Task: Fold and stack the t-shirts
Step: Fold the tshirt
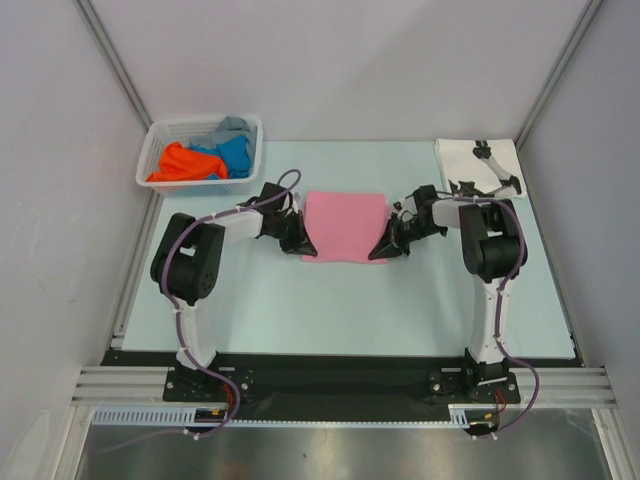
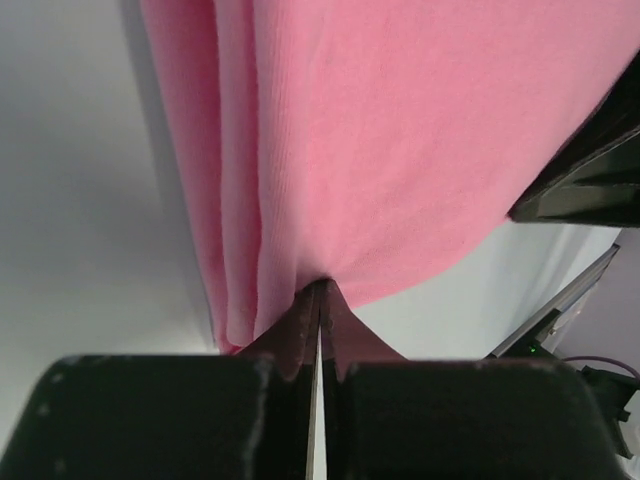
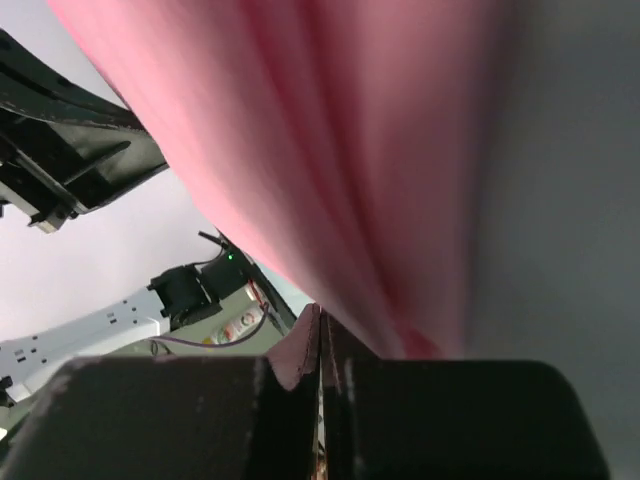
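- Pink shirt [image 1: 344,225] lies mid-desk [image 1: 330,310] as a folded rectangle, layered folds along its left edge.
- Left end effector [image 2: 320,298] at the shirt's near left corner, clenched; tips rest against the pink shirt, no cloth seen pinched between them.
- Right end effector [image 3: 320,322] at the near right corner, clenched, tips against the cloth edge; can't tell whether cloth is caught.
- Basket [image 1: 160,140] at far left corner holds orange shirt [image 1: 178,163], blue shirt [image 1: 232,155] and grey shirt [image 1: 232,126], all crumpled.
- White printed shirt [image 1: 470,160] lies folded at far right corner.
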Motion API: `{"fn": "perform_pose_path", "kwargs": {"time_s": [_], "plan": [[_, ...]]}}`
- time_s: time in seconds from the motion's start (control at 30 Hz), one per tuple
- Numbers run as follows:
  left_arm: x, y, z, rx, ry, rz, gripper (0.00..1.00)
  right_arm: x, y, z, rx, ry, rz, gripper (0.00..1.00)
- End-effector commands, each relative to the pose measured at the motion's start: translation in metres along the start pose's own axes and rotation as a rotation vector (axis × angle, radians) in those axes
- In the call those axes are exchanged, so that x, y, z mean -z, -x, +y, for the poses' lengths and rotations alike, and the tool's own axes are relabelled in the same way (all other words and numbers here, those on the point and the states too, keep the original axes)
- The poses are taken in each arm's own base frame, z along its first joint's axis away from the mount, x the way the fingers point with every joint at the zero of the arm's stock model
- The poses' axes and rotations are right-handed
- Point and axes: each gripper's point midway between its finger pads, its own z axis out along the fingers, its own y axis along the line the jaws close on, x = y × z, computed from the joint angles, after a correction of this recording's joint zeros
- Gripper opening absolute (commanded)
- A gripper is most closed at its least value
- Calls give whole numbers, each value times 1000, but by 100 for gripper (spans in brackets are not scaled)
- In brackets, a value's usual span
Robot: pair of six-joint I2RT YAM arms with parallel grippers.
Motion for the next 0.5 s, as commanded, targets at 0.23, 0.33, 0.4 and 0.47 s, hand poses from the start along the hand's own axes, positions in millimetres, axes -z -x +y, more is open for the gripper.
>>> {"fn": "perform_pose_path", "kwargs": {"time_s": [0.23, 0.33, 0.4, 0.47], "plan": [[53, 9, -39, -152, 38, -113, 6, 34, 22, 72, 235, -28, -94, 0], [47, 13, -73, -136, -68, -108, 8, 18, 21, 91, 249, -10, -79, 0], [35, 14, -85, -99, -163, -96, 7, -2, 20, 89, 253, -17, -62, 0], [12, 9, -76, -14, -171, -57, 5, -14, 19, 75, 224, -27, -59, 0]]}}
